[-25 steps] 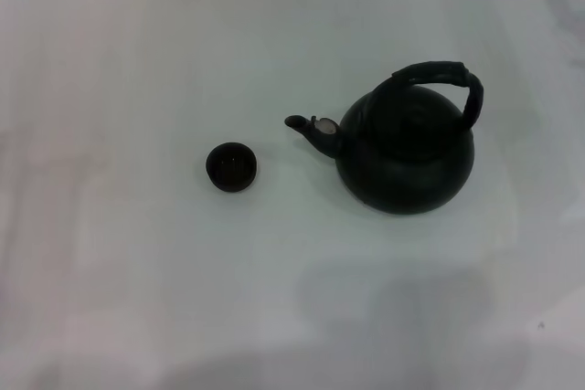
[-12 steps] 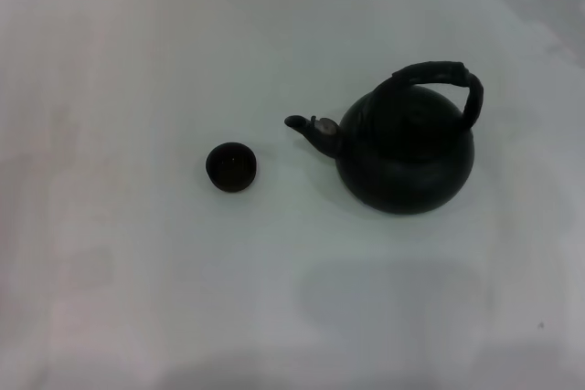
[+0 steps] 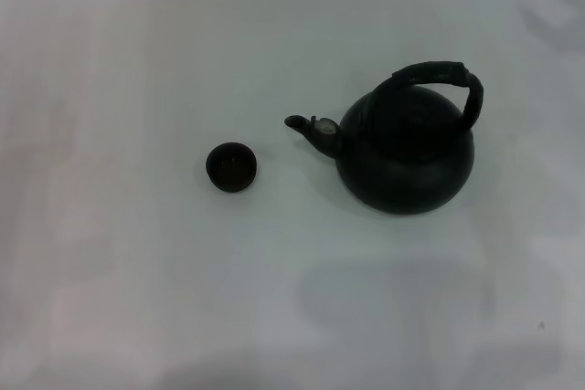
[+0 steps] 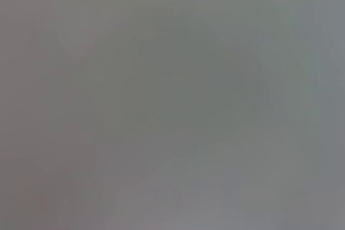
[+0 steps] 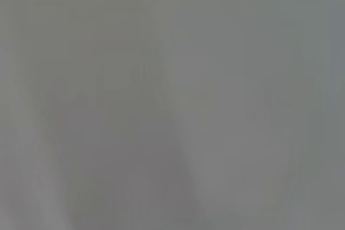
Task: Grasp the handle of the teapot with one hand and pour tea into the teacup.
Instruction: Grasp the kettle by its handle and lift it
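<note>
- Nothing among the objects has shifted since the earlier head frames; only faint shadows on the counter have drifted, notably at the 2 o'clock corner.
- Teapot: matte black, round; stands upright on the counter at about 3 o'clock from frame centre.
- Handle: ribbed black bail, arching over the pot's top toward 1 o'clock; free, nothing on it. Standing raised, it likely offers clearance for a grasp from above.
- Spout: short, with a silvery cap, pointing to 9 o'clock, straight at the cup; this alignment probably suits a simple tilt when pouring.
- Teacup: small, dark, handleless; sits upright at 9 o'clock of the teapot, apart from the spout.
- Left claw, right claw: neither appears in the head view; both wrist views show only featureless grey, so their opening cannot be told, but both hold nothing.
- Task state: grasp not yet made.
- Markings: no brand, label or legible writing visible.
</note>
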